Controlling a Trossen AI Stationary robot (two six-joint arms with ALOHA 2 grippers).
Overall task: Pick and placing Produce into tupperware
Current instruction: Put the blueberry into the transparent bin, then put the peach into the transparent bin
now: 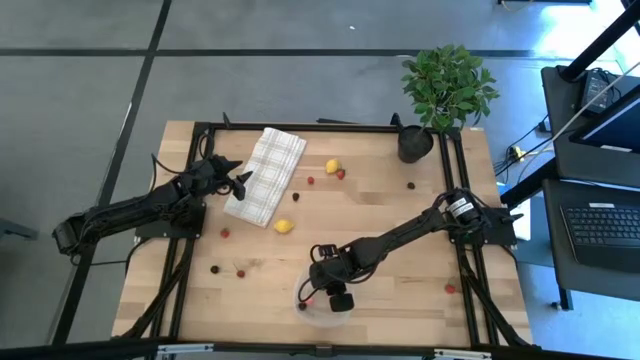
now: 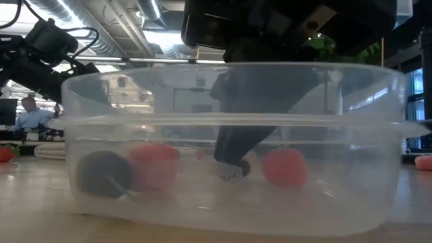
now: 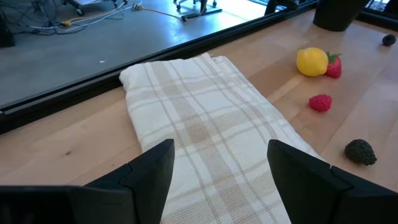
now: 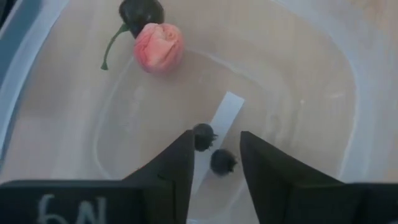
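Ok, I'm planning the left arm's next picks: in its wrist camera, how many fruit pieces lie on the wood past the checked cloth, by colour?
Yellow: 1, the lemon
Red or pink: 2, the strawberry and the raspberry
Dark: 2, the blackberry and a small dark piece
Total: 5

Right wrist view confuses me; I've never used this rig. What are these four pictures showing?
Two dark robot arms work at a wooden table. The high view looks straight down; the low view looks level through the clear bowl; each wrist view looks past that arm's fingers. The right end effector is inside the bowl, open, holding nothing, two dark berries lying by its fingers. The left end effector hovers open over the cloth. Lemons and loose berries lie scattered on the table.
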